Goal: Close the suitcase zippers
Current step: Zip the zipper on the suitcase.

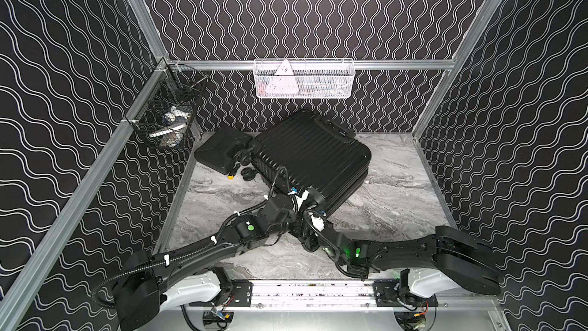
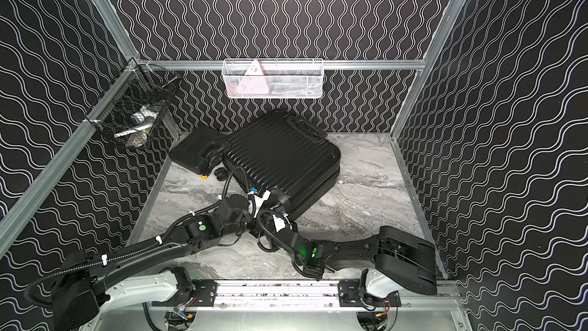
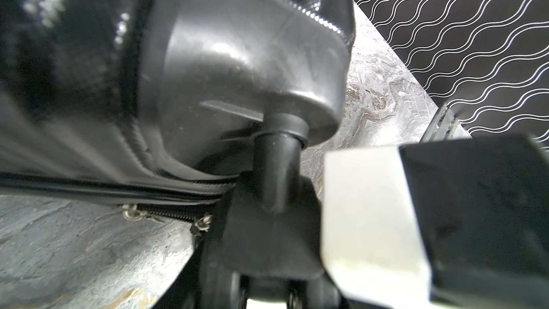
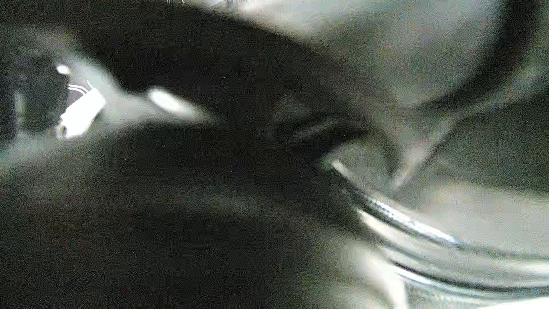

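The black ribbed suitcase (image 1: 310, 154) (image 2: 281, 154) lies flat and askew on the marble table (image 1: 381, 205). My left gripper (image 1: 304, 199) (image 2: 265, 197) (image 3: 273, 263) is at its near corner, shut round a caster wheel (image 3: 267, 233) under the rounded wheel housing (image 3: 243, 63); one white finger (image 3: 371, 212) shows beside the wheel. Along the seam runs the zipper track (image 3: 172, 216), with two small metal pulls (image 3: 133, 213) (image 3: 203, 222) close to that wheel. My right gripper (image 1: 313, 216) sits low under the left wrist against the same corner, shut. Its wrist view is dark and blurred, and what it touches is hidden.
A smaller flat black case (image 1: 221, 151) lies against the suitcase's far-left wheels (image 1: 245, 167), a yellow bit (image 1: 229, 177) beside it. A black wire basket (image 1: 165, 122) hangs on the left rail, a white mesh basket (image 1: 304, 79) on the back wall. Both arms cross at the front.
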